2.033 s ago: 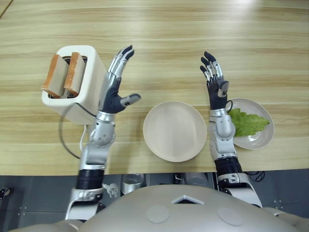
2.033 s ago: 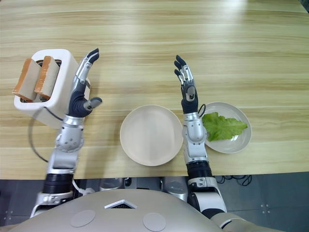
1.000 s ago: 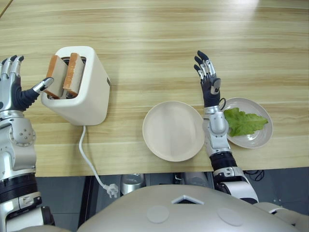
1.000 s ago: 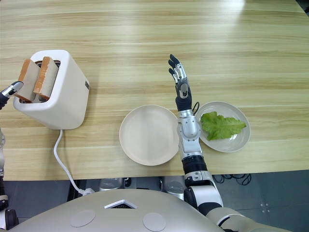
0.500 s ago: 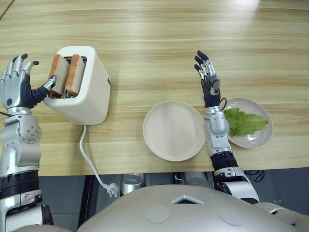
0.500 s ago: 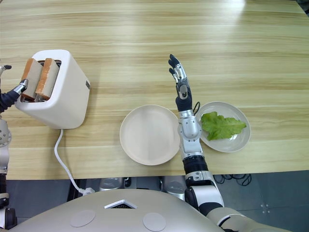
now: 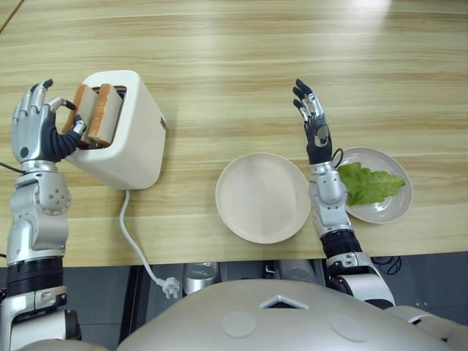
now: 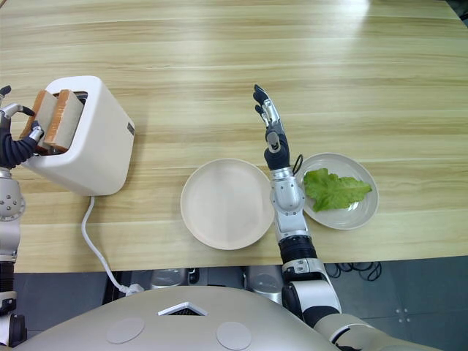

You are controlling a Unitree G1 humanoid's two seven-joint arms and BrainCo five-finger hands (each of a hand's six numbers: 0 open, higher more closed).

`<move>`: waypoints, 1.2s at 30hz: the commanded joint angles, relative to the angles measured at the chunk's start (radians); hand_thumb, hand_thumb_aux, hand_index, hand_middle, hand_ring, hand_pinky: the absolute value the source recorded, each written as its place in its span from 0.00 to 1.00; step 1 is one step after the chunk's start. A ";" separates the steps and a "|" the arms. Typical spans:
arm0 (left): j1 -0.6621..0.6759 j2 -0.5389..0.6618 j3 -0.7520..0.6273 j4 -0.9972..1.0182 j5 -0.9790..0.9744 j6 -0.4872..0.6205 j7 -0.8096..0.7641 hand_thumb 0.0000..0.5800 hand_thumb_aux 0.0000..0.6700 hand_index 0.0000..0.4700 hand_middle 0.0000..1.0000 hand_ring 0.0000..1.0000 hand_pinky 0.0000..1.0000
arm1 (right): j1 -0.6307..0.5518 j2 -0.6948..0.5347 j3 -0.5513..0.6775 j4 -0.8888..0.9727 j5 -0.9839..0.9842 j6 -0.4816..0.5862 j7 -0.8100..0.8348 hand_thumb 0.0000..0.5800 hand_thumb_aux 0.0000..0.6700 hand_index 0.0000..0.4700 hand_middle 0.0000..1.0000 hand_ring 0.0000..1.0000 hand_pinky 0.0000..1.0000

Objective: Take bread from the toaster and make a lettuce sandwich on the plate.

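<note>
A white toaster (image 7: 131, 142) stands at the left of the table with two toasted bread slices sticking out of its slots. My left hand (image 7: 38, 135) is at the toaster's left side. Its thumb and one curled finger pinch the outer bread slice (image 7: 82, 108), while its other fingers point up. The inner slice (image 7: 106, 113) is untouched. An empty cream plate (image 7: 263, 197) lies in the middle near the front edge. A green lettuce leaf (image 7: 369, 183) rests in a small pale dish (image 7: 384, 212) at the right. My right hand (image 7: 313, 124) is raised between plate and dish, open, holding nothing.
The toaster's white cord (image 7: 130, 234) runs from its base over the table's front edge to a loose plug (image 7: 170, 289). The wooden table (image 7: 292, 44) stretches bare beyond the toaster and the plates.
My left hand has swung from the toaster's right side round to its left, then closed thumb and a finger onto the outer slice. The right hand has shifted only slightly.
</note>
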 commanded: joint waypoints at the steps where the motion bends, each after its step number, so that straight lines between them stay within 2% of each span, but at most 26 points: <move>1: 0.011 -0.015 -0.024 0.027 -0.016 0.021 -0.015 0.96 0.81 0.79 0.00 0.00 0.00 | -0.002 -0.004 0.011 0.015 -0.016 -0.010 -0.009 0.00 0.00 0.00 0.00 0.00 0.00; 2: 0.014 -0.016 -0.022 0.020 -0.018 0.021 -0.011 0.96 0.81 0.79 0.00 0.00 0.00 | -0.002 -0.005 0.012 0.016 -0.020 -0.012 -0.011 0.00 0.00 0.00 0.00 0.00 0.00; 3: 0.018 -0.017 -0.018 0.009 -0.019 0.021 -0.007 0.92 0.72 0.71 0.00 0.00 0.00 | -0.002 -0.006 0.014 0.016 -0.022 -0.013 -0.013 0.00 0.00 0.00 0.00 0.00 0.00; 4: 0.021 -0.019 -0.010 -0.005 -0.022 0.021 0.000 0.92 0.72 0.71 0.00 0.00 0.00 | -0.002 -0.007 0.015 0.016 -0.023 -0.014 -0.013 0.00 0.00 0.00 0.00 0.00 0.00; 5: 0.023 -0.019 -0.002 -0.018 -0.023 0.021 0.009 0.19 0.10 0.10 0.00 0.00 0.00 | -0.002 -0.007 0.017 0.016 -0.023 -0.015 -0.014 0.00 0.00 0.00 0.00 0.00 0.00; 6: 0.024 -0.018 0.006 -0.032 -0.021 0.021 0.019 0.00 0.00 0.00 0.00 0.00 0.00 | -0.002 -0.008 0.019 0.017 -0.024 -0.017 -0.015 0.00 0.00 0.00 0.00 0.00 0.00; 20: 0.009 -0.019 0.037 -0.041 -0.025 0.014 0.066 0.00 0.00 0.00 0.00 0.00 0.00 | 0.001 -0.012 0.033 0.015 -0.033 -0.022 -0.030 0.00 0.00 0.00 0.00 0.00 0.00; 30: 0.000 -0.008 0.009 0.025 -0.030 0.024 0.017 0.00 0.00 0.00 0.00 0.00 0.00 | 0.002 -0.013 0.035 0.013 -0.038 -0.023 -0.037 0.00 0.00 0.00 0.00 0.00 0.00; 31: -0.001 -0.010 0.004 0.031 -0.031 0.025 0.013 0.19 0.10 0.10 0.00 0.00 0.00 | 0.002 -0.013 0.035 0.013 -0.038 -0.024 -0.038 0.00 0.00 0.00 0.00 0.00 0.00; 32: -0.001 -0.010 -0.003 0.037 -0.032 0.024 0.006 1.00 0.95 0.93 0.00 0.00 0.00 | 0.002 -0.013 0.035 0.013 -0.038 -0.025 -0.038 0.00 0.00 0.00 0.00 0.00 0.00; 33: 0.001 -0.011 -0.009 0.042 -0.037 0.021 -0.006 1.00 1.00 0.98 0.00 0.00 0.00 | 0.001 -0.013 0.036 0.014 -0.039 -0.025 -0.038 0.00 0.00 0.00 0.00 0.00 0.00; 36: 0.005 -0.016 -0.020 0.052 -0.048 0.019 -0.020 1.00 1.00 0.98 0.00 0.00 0.00 | 0.001 -0.013 0.037 0.013 -0.039 -0.026 -0.039 0.00 0.00 0.00 0.00 0.00 0.00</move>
